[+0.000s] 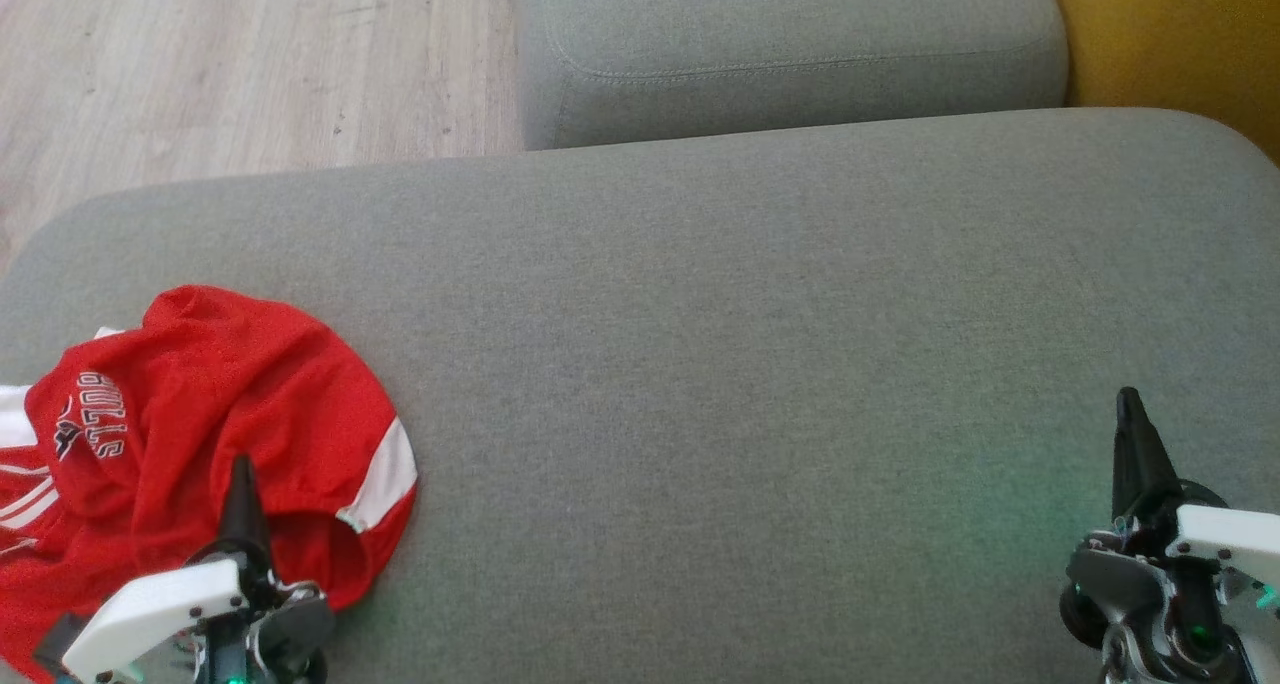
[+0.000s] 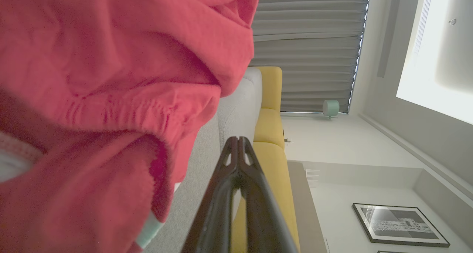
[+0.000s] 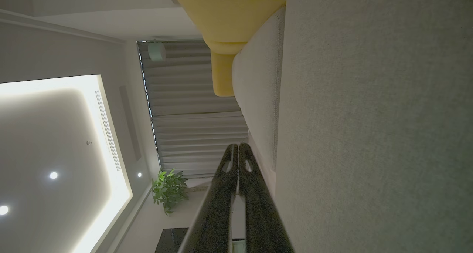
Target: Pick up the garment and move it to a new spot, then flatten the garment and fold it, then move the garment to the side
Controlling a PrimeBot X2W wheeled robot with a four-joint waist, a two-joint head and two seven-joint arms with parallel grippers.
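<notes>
Garment (image 1: 200, 414) is lying crumpled at left end of cushion (image 1: 750, 314) | left fingers (image 1: 242, 504) are hovering pressed together, empty, at its near edge, nearer arm | right fingers (image 1: 1135, 444) are sitting closed, empty, well apart rightward.

You were working on a broad grey fabric sofa cushion (image 1: 760, 344). Directly on it, at its near left end, lay a crumpled red jersey (image 1: 200, 404) with white stripes and lettering.
</notes>
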